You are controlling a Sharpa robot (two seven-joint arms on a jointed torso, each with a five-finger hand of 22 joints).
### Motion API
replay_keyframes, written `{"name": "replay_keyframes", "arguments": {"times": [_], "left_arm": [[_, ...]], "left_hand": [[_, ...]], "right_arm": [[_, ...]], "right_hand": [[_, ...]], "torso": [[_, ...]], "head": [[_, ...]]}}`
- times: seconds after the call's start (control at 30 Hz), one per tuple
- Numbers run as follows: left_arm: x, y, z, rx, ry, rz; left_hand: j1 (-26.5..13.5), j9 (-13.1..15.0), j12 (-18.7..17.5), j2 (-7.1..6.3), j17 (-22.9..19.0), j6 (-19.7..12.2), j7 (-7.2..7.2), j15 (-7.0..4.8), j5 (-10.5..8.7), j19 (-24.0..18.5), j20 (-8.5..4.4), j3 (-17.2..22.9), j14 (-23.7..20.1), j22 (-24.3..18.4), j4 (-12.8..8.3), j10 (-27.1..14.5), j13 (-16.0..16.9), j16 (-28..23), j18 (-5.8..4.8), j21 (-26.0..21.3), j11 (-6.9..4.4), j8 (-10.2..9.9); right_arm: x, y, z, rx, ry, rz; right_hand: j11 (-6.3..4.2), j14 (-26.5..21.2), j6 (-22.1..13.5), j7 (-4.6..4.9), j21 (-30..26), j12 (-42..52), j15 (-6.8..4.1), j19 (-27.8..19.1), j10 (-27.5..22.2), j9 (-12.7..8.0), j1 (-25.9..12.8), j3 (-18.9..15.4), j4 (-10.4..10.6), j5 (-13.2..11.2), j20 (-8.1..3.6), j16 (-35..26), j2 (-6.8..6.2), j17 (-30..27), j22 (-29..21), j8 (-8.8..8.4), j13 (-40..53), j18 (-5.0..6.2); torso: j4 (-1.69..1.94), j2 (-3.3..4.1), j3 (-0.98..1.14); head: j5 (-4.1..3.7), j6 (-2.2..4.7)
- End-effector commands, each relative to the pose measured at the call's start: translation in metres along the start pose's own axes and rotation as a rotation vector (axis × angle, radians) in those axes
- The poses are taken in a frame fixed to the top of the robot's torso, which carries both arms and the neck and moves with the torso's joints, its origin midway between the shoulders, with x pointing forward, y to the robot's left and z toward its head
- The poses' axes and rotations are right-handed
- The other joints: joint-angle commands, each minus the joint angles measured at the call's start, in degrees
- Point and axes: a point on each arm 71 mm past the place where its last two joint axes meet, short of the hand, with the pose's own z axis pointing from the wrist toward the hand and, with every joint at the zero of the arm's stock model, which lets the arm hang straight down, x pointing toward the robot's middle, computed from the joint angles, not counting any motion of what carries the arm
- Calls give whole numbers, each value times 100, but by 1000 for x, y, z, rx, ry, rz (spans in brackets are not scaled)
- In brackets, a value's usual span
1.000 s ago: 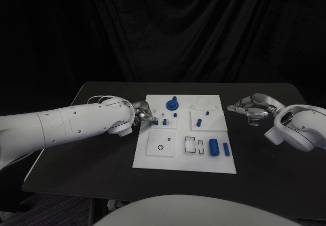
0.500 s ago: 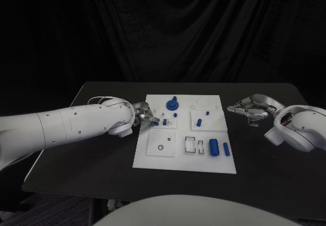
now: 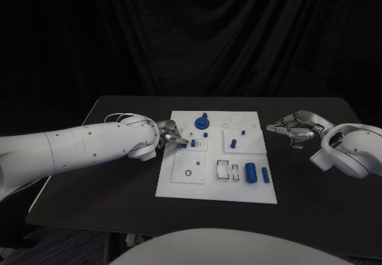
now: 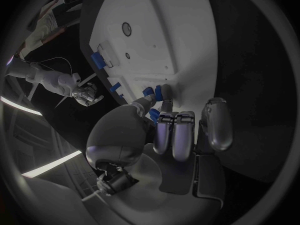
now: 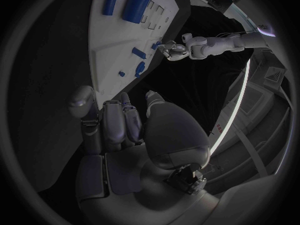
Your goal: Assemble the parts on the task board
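Board: white plate, mid-table, lengthwise away from me. Parts on it: blue knob near the far edge; small peg on the right middle panel; cylinder and slim bar lying side by side near the right front. Left hand: at the board's left edge, by the left middle panel, fingertips bunched around a small blue part there; the wrist view shows blue between the fingers and the board, so I judge it pinched, though whether it already sits in its socket I cannot tell. Right hand: off the board to its right, well apart from the parts, fingers curled loosely inward, holding nothing. Step in hand, as I judge it: seating that small part in the left panel. To do well: keep the part upright, line it over its hole before pressing, push straight down without levering sideways, and loosen the pinch only once it stands unaided. Risk: a tilted entry jams or flicks the piece off the plate.
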Motion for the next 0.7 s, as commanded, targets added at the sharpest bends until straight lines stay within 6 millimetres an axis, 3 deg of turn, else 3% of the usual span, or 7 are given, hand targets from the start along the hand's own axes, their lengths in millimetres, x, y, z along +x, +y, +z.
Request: {"name": "replay_keyframes", "arguments": {"times": [0.03, 0.17, 0.3, 0.53, 0.7], "left_arm": [[8, 0, 1, 7, 43, 6], [8, 0, 1, 9, 40, 5], [7, 1, 1, 11, 29, 2], [3, 2, 0, 17, -18, -14], [1, 4, -3, 19, -50, -26]], "left_hand": [[160, -80, 20, 20, 1509, -31, -11, 5, 309, -24, -14, 78, 596, 140, -114, 596, 1508, 15, 44, -34, 28, -22], [271, -39, 20, -12, 1509, -3, -17, -3, 767, -11, -22, 238, 596, 163, -266, 596, 1508, 15, 41, -32, 19, 22], [282, 5, 20, -39, 1509, 13, -20, -6, 965, 4, -26, 344, 596, 185, -339, 596, 1508, 15, 37, -23, 15, 62], [280, 50, 20, -83, 1509, 35, -29, -14, 1113, 30, -33, 451, 596, 216, -417, 596, 1508, 15, 30, -4, 7, 105], [268, 61, 20, -98, 1509, 51, -33, -16, 1120, 48, -35, 463, 596, 238, -427, 596, 1508, 15, 23, 17, 5, 120]], "right_arm": [[2, -2, 0, 18, 13, -3], [1, -3, -1, 20, 12, -4], [1, -3, -1, 20, 11, -4], [1, -3, -1, 22, 10, -5], [0, -4, -2, 23, 7, -5]], "right_hand": [[10, -33, 41, -15, -31, -30, 24, -57, -34, -9, 58, -34, -6, 25, 2, -37, 10, -10, 78, 8, 31, 94], [10, -33, 41, -15, -31, -30, 24, -57, -34, -9, 58, -34, -6, 25, 2, -37, 10, -10, 78, 8, 31, 94], [10, -33, 41, -15, -31, -30, 24, -57, -34, -9, 58, -34, -6, 25, 2, -37, 10, -10, 78, 8, 31, 94], [10, -33, 41, -15, -31, -30, 24, -57, -34, -9, 58, -34, -6, 25, 2, -37, 10, -10, 78, 8, 31, 94], [10, -33, 41, -15, -31, -30, 24, -57, -34, -9, 58, -34, -6, 25, 2, -37, 10, -10, 78, 8, 31, 94]], "torso": [[-3, 3, 1], [-1, 3, 0], [3, 0, 1], [-5, -3, 2], [-2, -2, -2]], "head": [[-9, 1], [-20, 1], [-24, 1], [-31, 1], [-34, 1]]}}
